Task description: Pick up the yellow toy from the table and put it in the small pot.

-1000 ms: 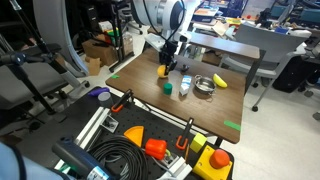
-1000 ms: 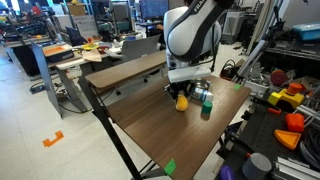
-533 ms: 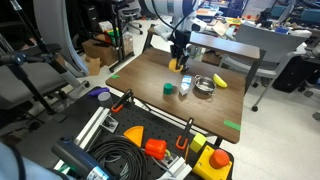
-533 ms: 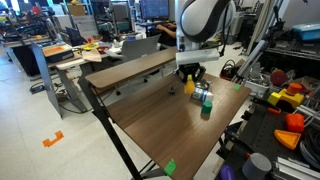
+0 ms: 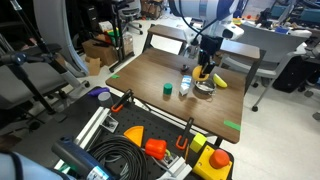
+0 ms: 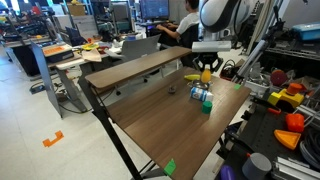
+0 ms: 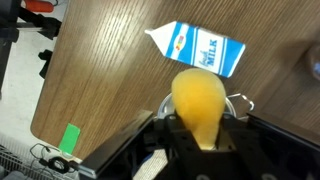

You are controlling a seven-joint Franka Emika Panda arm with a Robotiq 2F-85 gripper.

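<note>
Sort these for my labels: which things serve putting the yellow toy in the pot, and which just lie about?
Job: yellow toy, held in the gripper; small pot; table.
Lying about: milk carton; green cup; yellow banana-like object.

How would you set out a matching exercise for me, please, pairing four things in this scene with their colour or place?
Things:
1. yellow toy
2. milk carton
3. green cup
4. small pot

Descriptions:
A. shiny silver, under the gripper
B. separated from the pot by the carton
C. clamped between the gripper's fingers
D. white and blue, with lettering

Pairs: 1-C, 2-D, 3-B, 4-A.
</note>
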